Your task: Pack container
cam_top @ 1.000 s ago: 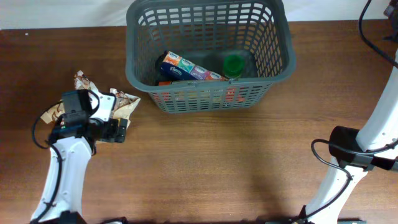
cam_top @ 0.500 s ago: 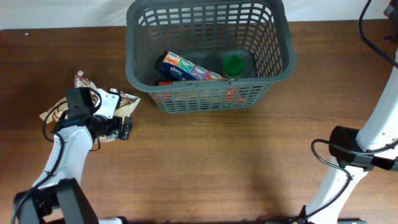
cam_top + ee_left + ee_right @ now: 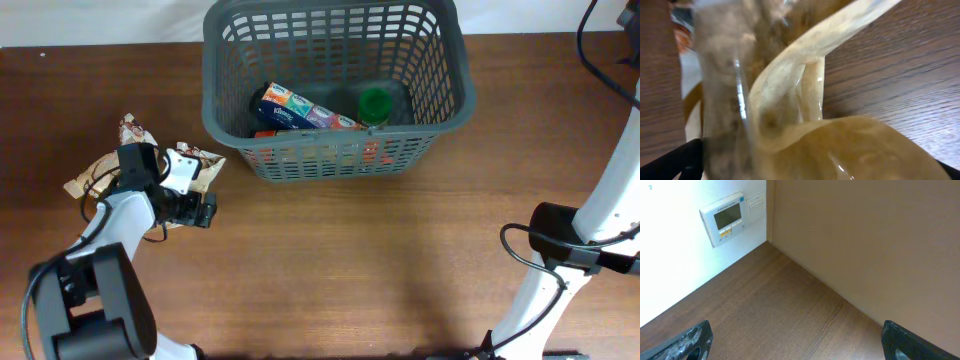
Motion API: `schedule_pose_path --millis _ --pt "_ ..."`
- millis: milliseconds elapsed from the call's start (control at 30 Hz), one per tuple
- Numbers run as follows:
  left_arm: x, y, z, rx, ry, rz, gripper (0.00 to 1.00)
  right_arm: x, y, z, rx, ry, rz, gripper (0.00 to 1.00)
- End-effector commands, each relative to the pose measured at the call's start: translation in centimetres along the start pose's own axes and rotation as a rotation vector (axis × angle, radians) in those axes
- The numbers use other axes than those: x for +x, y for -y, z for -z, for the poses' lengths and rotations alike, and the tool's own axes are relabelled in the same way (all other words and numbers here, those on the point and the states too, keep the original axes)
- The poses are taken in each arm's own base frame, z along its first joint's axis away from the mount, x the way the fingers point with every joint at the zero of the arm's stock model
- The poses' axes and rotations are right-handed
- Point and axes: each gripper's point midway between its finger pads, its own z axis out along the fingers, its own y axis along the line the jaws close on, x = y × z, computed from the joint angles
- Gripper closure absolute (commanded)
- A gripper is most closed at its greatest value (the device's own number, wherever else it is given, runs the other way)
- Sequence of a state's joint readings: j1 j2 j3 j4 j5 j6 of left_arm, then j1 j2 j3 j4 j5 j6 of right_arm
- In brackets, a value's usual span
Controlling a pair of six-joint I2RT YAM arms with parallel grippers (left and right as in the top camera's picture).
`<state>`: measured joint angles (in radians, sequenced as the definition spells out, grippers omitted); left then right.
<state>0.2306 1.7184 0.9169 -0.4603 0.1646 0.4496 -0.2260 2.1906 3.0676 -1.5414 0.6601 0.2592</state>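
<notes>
The container [image 3: 330, 160], a dark grey slotted basket, stands at the table's far middle. Inside it lie a colourful tissue pack [image 3: 300, 108] and a green-lidded item [image 3: 376, 103]. A crumpled tan snack bag [image 3: 207, 166] lies on the table left of the basket. My left gripper [image 3: 188, 208] is down at this bag. In the left wrist view the bag [image 3: 805, 100] fills the frame, blurred and very close, and spans the gap of my left gripper [image 3: 815, 167], whose jaws stand wide. My right gripper [image 3: 797, 342] is open and holds nothing.
The right arm [image 3: 570, 250] stands at the table's right edge, and its wrist camera looks away at a wooden surface and a white wall panel [image 3: 729, 224]. Bare wood lies in front of the basket.
The left arm has swung so that its lower links now show at the bottom left, and the gripper has shifted slightly right over the snack bag. The right arm has not moved.
</notes>
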Motion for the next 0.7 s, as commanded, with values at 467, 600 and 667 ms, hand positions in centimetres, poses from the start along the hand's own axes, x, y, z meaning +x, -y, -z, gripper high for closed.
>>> schedule_pose_path --millis 467,600,667 --pt "1.4 0.1 -3.0 0.036 -0.072 -0.003 0.42 -0.6 0.8 1.0 -0.005 0.022 -0.032 0.01" --pt "1.2 0.8 -3.0 0.072 -0.057 -0.001 0.98 -0.6 0.8 1.0 -0.005 0.022 -0.032 0.01" --pt "1.0 1.1 -3.0 0.091 -0.048 -0.011 0.98 -0.6 0.8 1.0 -0.005 0.022 -0.032 0.01"
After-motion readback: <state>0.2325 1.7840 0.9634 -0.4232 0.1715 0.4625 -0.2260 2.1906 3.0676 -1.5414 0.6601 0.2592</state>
